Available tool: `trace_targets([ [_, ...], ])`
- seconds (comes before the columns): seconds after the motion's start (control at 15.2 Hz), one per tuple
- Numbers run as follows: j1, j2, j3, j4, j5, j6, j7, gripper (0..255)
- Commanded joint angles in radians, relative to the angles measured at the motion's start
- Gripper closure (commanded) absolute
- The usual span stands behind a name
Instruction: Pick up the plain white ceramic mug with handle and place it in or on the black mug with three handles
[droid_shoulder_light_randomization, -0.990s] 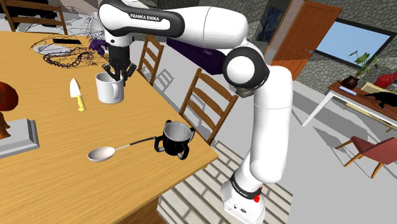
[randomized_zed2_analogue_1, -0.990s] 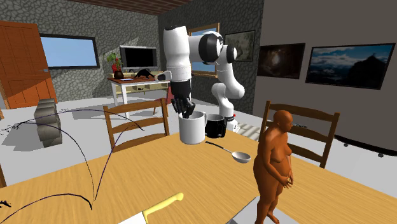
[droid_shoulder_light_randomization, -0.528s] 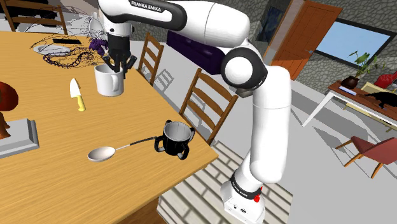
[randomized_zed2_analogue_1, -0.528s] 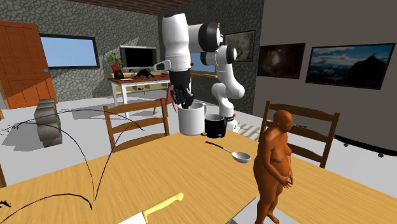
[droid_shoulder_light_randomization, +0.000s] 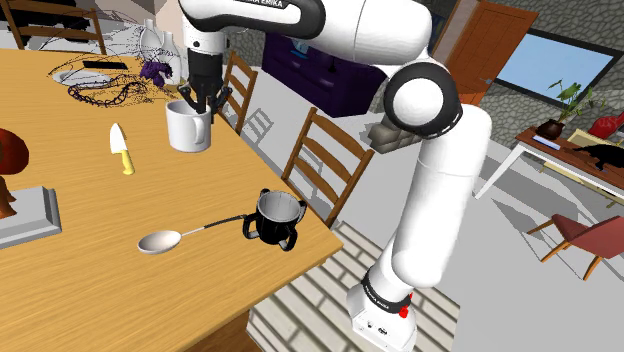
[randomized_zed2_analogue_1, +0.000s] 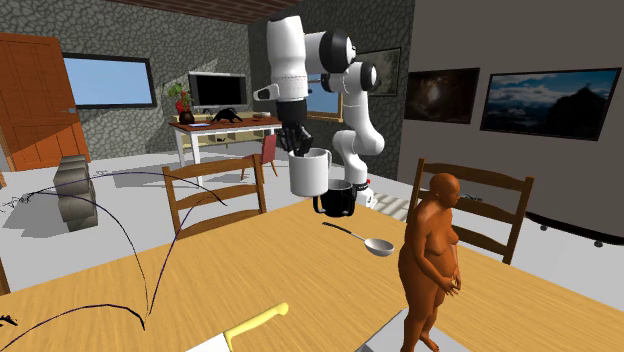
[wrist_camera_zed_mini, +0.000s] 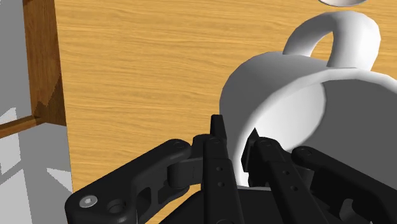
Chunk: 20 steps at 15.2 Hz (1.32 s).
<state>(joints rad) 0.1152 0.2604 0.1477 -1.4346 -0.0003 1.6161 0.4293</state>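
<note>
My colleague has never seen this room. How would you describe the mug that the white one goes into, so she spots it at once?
On the wooden table, look at the corner nearest the robot's stand. A black mug stands there at the handle end of a grey spoon. It has looped handles all round, unlike the plain white mug held by the gripper.

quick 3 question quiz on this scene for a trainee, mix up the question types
1. True or false: the white mug stands on the table.
2. What lies on the table right beside the black mug? A: a spoon. B: a fork. C: a plate.
3. Fill in: the fingers clasp the white mug by its ____, one inside and one outside.

Key: 1 false, it hangs lifted in the fingers; 2 A; 3 rim.
</note>
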Motion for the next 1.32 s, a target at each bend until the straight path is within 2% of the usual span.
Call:
trace_targets([
  [0.0,-0.01,-0.099,0.0,-0.135,0.013,0.037,-0.009,255],
  [0.59,-0.033,-0.478,-0.022,-0.563,0.061,0.088,-0.066,255],
  [1.25,-0.034,-0.884,-0.068,-0.896,0.075,0.012,-0.122,255],
])
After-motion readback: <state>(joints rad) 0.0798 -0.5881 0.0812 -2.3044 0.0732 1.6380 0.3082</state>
